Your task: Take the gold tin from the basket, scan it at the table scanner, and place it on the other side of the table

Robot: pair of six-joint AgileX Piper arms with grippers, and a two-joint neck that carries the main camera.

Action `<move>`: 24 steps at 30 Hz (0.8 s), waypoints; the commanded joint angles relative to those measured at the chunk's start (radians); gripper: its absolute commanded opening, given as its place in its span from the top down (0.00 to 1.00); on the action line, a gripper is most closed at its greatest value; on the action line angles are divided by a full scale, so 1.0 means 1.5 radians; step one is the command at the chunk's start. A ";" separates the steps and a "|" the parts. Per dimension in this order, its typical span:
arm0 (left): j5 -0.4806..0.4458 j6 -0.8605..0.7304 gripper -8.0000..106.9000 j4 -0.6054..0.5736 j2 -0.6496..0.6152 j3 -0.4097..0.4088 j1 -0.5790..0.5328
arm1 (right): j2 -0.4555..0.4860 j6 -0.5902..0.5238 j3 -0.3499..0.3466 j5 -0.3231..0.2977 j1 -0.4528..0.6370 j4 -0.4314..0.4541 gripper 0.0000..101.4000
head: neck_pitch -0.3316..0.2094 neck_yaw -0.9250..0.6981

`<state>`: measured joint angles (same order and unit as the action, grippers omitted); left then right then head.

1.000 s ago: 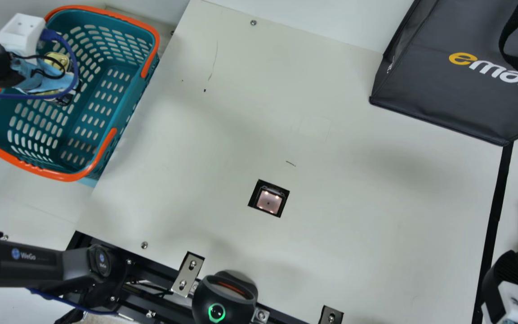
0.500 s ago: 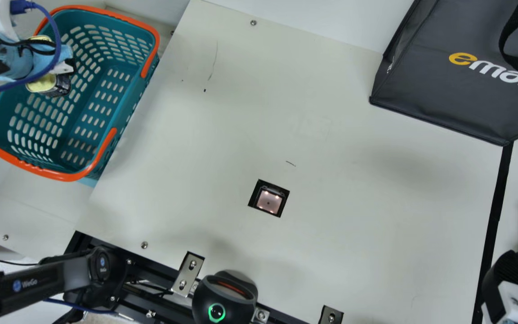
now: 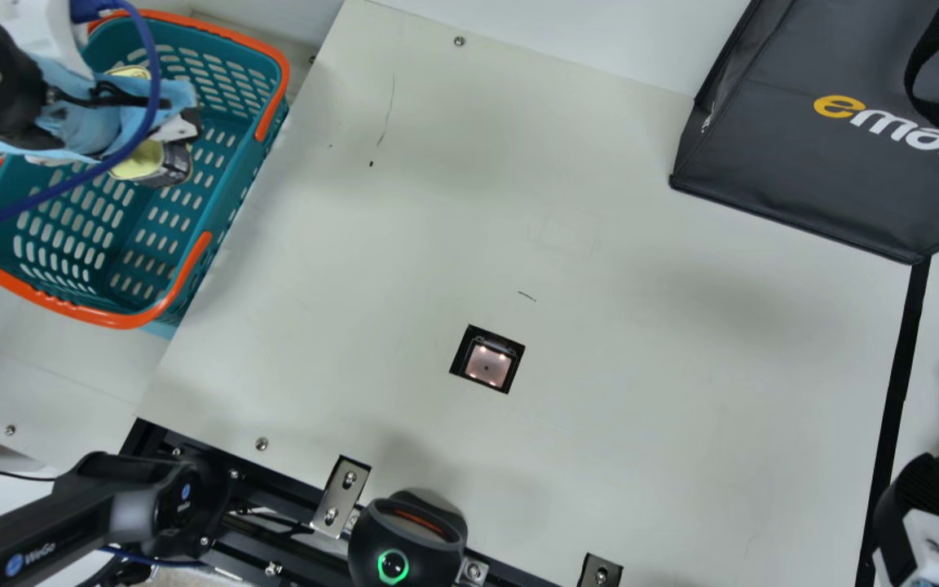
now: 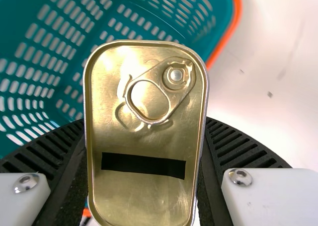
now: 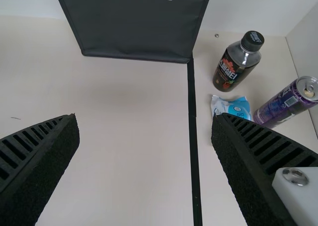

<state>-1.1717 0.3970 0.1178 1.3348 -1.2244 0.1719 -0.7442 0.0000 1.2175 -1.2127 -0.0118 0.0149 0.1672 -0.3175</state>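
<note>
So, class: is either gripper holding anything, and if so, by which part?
The left gripper holds the tin by its long sides, away from the pull tab; the right gripper holds nothing.

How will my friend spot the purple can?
From the corner of the big dark bag, follow the black strip. Beside it lies a blue and white packet, with the can next to that. It's purple with a silver top; the nearby bottle has a black cap.
</note>
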 commanded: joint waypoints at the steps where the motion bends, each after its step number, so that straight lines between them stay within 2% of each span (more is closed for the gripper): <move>1: -0.014 0.044 1.00 0.006 -0.003 -0.001 -0.062 | 0.000 0.000 0.000 0.000 0.000 0.000 0.06 | -0.019 -0.003; 5: -0.032 0.098 1.00 0.016 -0.007 0.000 -0.139 | 0.000 0.000 0.000 0.000 0.000 0.000 0.06 | -0.019 -0.003; 15: -0.032 0.217 1.00 0.014 0.009 0.032 -0.321 | 0.000 0.000 0.000 0.000 0.000 0.000 0.06 | -0.019 -0.003; 24: -0.032 0.313 1.00 -0.004 0.045 0.036 -0.467 | 0.000 0.000 0.000 0.000 0.000 0.000 0.06 | -0.019 -0.003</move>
<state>-1.2193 0.8404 0.1141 1.3965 -1.1684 -0.4747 -0.7442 0.0000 1.2175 -1.2127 -0.0118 0.0149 0.1672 -0.3175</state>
